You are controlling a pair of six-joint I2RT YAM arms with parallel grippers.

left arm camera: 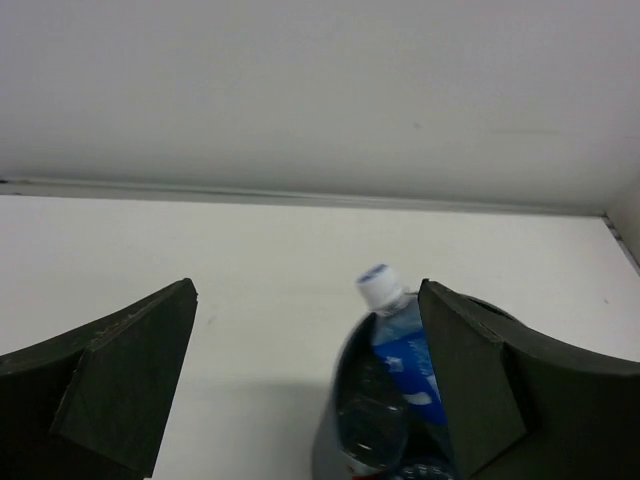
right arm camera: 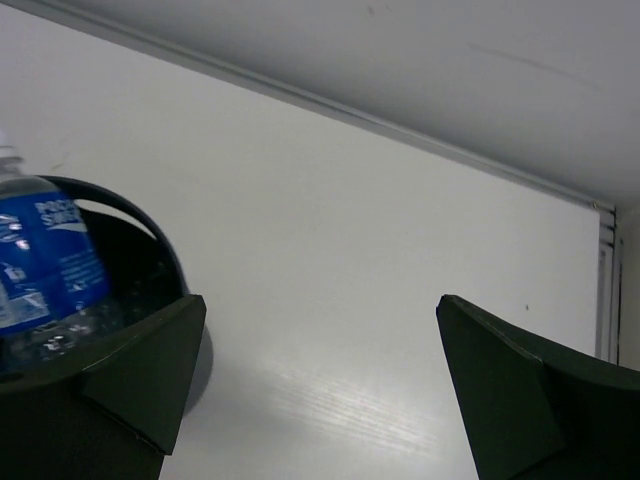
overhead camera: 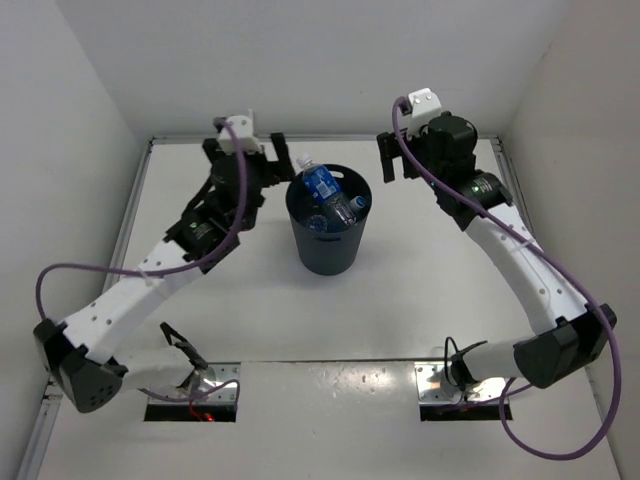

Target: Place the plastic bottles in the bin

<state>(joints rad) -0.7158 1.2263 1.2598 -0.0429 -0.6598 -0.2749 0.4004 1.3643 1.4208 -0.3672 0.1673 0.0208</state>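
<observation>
- Currently I'm seeing the left gripper (left arm camera: 305,300) standing spread, empty, just beside the bin (overhead camera: 328,245).
- I'm seeing the right gripper (right arm camera: 320,300) hanging spread too, empty.
- The plastic bottles (overhead camera: 322,187) are sitting inside the bin, one cap (left arm camera: 380,288) poking out.

White arms (overhead camera: 120,300) carry black joints (overhead camera: 85,375), purple cables (overhead camera: 75,267) and dark wedge-shaped fingers (left arm camera: 120,390).

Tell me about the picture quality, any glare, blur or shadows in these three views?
Top external: even light, glare on the mounting plates. Left wrist: bottle cap slightly soft, a soft shadow beside the bin. Right wrist: streaky sheen on the table, bottle label blurred.
</observation>
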